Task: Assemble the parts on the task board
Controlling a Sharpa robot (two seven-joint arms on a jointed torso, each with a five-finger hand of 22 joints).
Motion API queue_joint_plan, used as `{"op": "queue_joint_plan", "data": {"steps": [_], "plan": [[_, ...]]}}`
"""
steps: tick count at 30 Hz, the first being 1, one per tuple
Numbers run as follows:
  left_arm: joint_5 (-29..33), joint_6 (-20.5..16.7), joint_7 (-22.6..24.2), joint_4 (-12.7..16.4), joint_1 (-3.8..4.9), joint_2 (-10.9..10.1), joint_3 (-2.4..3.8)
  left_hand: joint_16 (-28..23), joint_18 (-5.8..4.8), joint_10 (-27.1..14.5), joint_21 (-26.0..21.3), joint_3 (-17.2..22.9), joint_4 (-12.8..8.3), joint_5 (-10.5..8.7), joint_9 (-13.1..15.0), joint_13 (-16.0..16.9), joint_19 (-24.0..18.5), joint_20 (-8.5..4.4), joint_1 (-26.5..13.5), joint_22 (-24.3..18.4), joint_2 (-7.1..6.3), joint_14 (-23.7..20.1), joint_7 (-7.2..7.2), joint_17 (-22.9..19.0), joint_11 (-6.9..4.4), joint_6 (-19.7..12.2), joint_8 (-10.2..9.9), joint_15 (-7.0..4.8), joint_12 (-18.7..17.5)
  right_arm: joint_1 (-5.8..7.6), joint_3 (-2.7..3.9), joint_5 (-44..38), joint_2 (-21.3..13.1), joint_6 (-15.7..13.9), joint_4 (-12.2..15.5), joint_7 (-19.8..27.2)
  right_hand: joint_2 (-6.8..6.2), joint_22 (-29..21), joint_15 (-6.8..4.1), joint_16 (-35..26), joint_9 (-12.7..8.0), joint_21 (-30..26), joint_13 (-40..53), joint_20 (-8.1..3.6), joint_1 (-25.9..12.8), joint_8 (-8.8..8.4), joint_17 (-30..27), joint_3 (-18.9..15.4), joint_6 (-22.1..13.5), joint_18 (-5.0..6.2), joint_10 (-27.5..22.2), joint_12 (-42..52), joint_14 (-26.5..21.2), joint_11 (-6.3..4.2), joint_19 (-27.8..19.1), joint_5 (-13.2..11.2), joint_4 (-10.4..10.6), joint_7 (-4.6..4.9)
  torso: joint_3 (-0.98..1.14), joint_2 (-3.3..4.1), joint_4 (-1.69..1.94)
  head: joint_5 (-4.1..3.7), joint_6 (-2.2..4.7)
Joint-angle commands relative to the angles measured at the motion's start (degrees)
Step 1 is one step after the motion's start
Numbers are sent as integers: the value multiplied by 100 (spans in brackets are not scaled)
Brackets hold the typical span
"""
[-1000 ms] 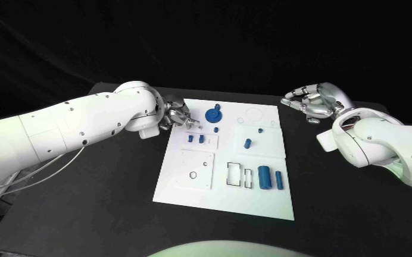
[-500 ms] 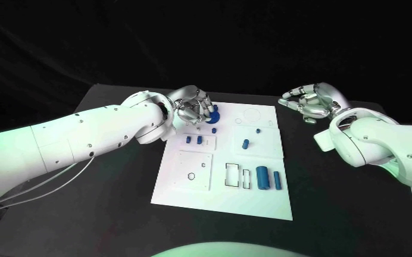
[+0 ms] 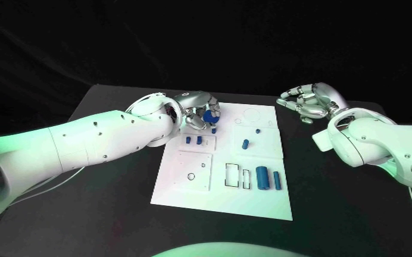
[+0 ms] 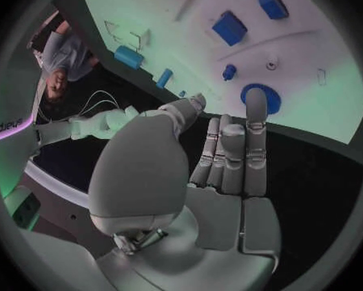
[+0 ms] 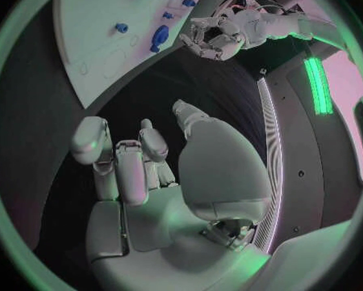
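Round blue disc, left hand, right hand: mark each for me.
round blue disc (image 4: 261, 101): left wrist view, its flat face.
left hand (image 3: 199, 110): head view, back of the hand.
right hand (image 3: 312, 103): head view, curled fingers.

The left hand (image 3: 199, 109) partly hides the round blue part (image 3: 211, 114).

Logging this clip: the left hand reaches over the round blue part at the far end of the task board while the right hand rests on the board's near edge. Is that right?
Not quite. The left hand is over the round blue part at the far end of the task board, but the right hand is off the board, curled and holding nothing beside its far right corner, as the head view shows.
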Motion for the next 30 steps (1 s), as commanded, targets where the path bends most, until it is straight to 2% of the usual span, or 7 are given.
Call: {"op": "queue_joint_plan", "data": {"steps": [1, 8, 12, 19, 24, 30], "plan": [[-710, 448, -283, -62, -4, 84, 0, 91, 82, -8, 60, -87, 21, -4, -26, -53, 57, 17, 28, 16, 3, 57, -7, 61, -5, 60, -52, -5, -65, -4, -1, -43, 8, 22, -1, 84, 1, -5, -30, -11, -5, -20, -5, 2, 34, 38, -4, -28, -42, 39, -35, -35, 126, 7, -50, 31, 19, 1, 0, 0, 1, -10, -7], [-934, 767, -414, -207, -6, 245, 2, 239, 82, 101, 142, -137, 41, 4, -103, -193, 92, 18, 139, 59, 71, 137, -23, 103, -19, 173, -172, -19, -156, -4, -1, -43, 19, 14, -8, 97, 3, -30, -31, -28, -6, -56, -32, 2, 40, 41, -31, -35, -43, 47, -52, -59, 117, 7, -70, 38, 25, 0, -1, -2, 0, -23, -28], [-994, 824, -410, -290, -7, 326, 4, 273, 80, 140, 162, -120, 43, 3, -118, -227, 95, 21, 161, 71, 73, 157, -28, 123, -15, 220, -194, -17, -181, -4, -1, -43, 24, 7, -10, 101, 4, -36, -31, -37, -7, -68, -59, 1, 45, 42, -41, -41, -46, 48, -70, -83, 114, 6, -74, 45, 32, 1, 0, -6, 10, -26, -37], [-1094, 861, -371, -420, -20, 469, 3, 475, 82, 410, 297, -4, 87, 4, -173, -364, 124, 20, 165, 148, 60, 311, -32, 312, -22, 445, -277, -19, -267, -4, -1, -43, 32, 5, -11, 105, 4, -36, -31, -37, -7, -68, -59, 1, 45, 42, -41, -41, -46, 48, -70, -83, 114, 6, -74, 45, 32, 1, 0, -2, -2, -30, -43], [-1142, 903, -377, -513, -36, 553, -2, 600, 42, 586, 541, 102, 105, 2, -188, -438, 235, 12, 160, 436, 64, 421, -36, 449, -53, 634, -292, -43, -327, -4, -1, -44, 27, 4, -6, 104, 8, -33, -32, -37, -8, -67, -73, 1, 49, 44, -35, -45, -48, 47, -77, -96, 115, 6, -71, 53, 38, 0, 5, -4, 3, -41, -60], [-1150, 923, -367, -568, -54, 622, -7, 702, -15, 857, 828, 240, 77, -1, -202, -454, 392, -7, 183, 800, 84, 549, -61, 600, -120, 754, -316, -101, -308, -4, -1, -47, 27, 6, -4, 102, 8, -33, -32, -37, -8, -67, -73, 1, 49, 44, -35, -45, -48, 47, -77, -96, 115, 6, -71, 53, 38, 0, 1, -4, 5, -53, -80]]}}
